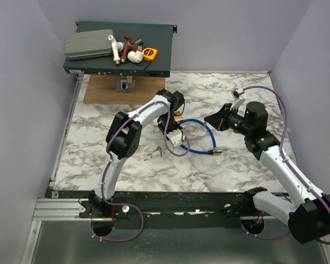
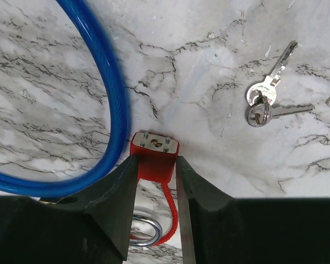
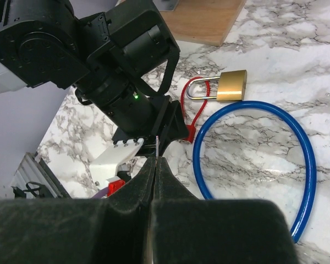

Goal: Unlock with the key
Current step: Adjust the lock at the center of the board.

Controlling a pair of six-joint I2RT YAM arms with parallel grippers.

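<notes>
1. The left arm (image 1: 124, 136) is rising from the near edge, folding at the elbow and reaching to the middle of the worktop (image 1: 236, 165), with its wrist tipping down toward the marble.
2. The left gripper (image 2: 155, 162) is standing only narrowly parted. Its two fingers (image 2: 118, 192) are pressing against opposite sides of the small red padlock, which is sitting low at the marble, mid-worktop.
3. The red cord (image 2: 172, 220) is trailing back from that padlock, under the gripper, toward the silver shackle of the brass padlock (image 3: 232, 85).
4. The blue cable lock (image 2: 113, 93) is curving just left of the red padlock, crowding the left finger. In the top view its loop is lying between the two arms.
5. A pair of silver keys (image 2: 264, 102) is lying loose on the marble, well apart from the gripper.
6. In the top view the left wrist is covering the red padlock entirely.
7. A wooden board (image 1: 118, 88) and a black rack unit (image 1: 118, 55) carrying assorted parts are sitting at the far left.
8. The right arm (image 1: 286, 165) is stretching in from the right, holding its wrist above the worktop.
9. The right gripper (image 3: 155, 159) is pointing at the left wrist with its fingers pressed fully together, holding a thin silver key.
</notes>
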